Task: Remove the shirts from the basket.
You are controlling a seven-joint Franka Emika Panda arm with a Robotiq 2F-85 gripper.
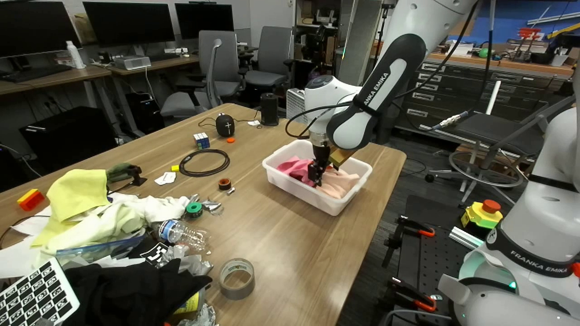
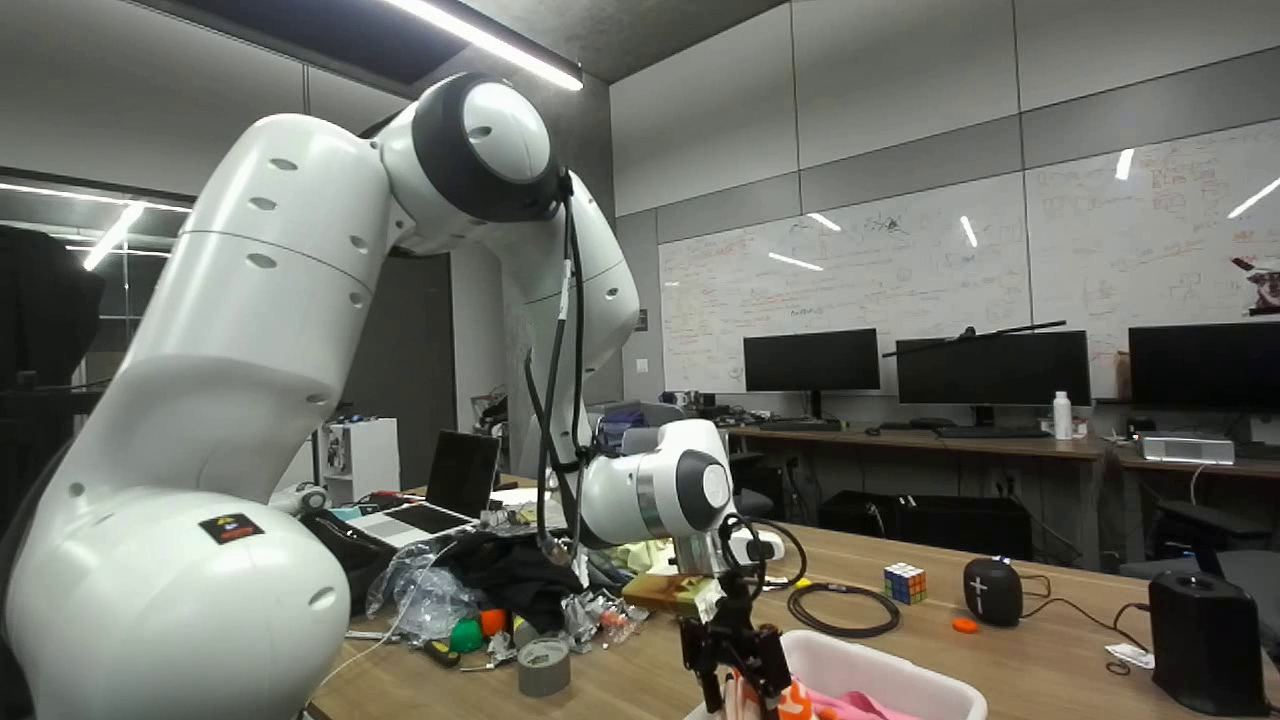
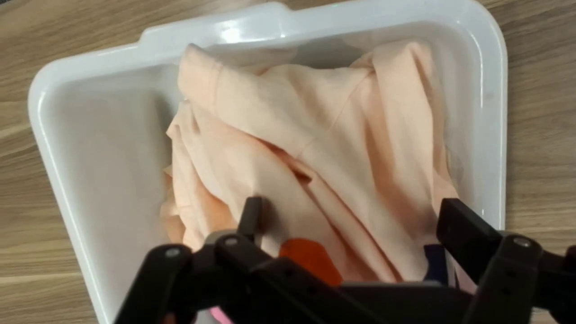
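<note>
The basket is a white plastic bin (image 1: 299,192) on the table. It also shows in the other views (image 2: 900,665) (image 3: 63,189). A peach shirt (image 1: 340,181) lies crumpled in it and fills much of the wrist view (image 3: 292,121), with an orange patch and a dark blue patch near the jaws. A pink shirt (image 1: 292,166) lies beside it, and it shows partly in an exterior view (image 2: 865,706). My gripper (image 1: 316,179) points down inside the basket. In the wrist view its fingers (image 3: 351,207) are wide apart over the peach cloth. Whether the fingertips touch the cloth is unclear.
A pile of clothes (image 1: 122,217), a plastic bottle (image 1: 183,235) and a tape roll (image 1: 237,278) cover the near table side. A coiled cable (image 1: 205,163), a Rubik's cube (image 1: 201,141) and a round speaker (image 1: 225,125) stand farther back. The table edge (image 1: 362,246) runs close to the basket.
</note>
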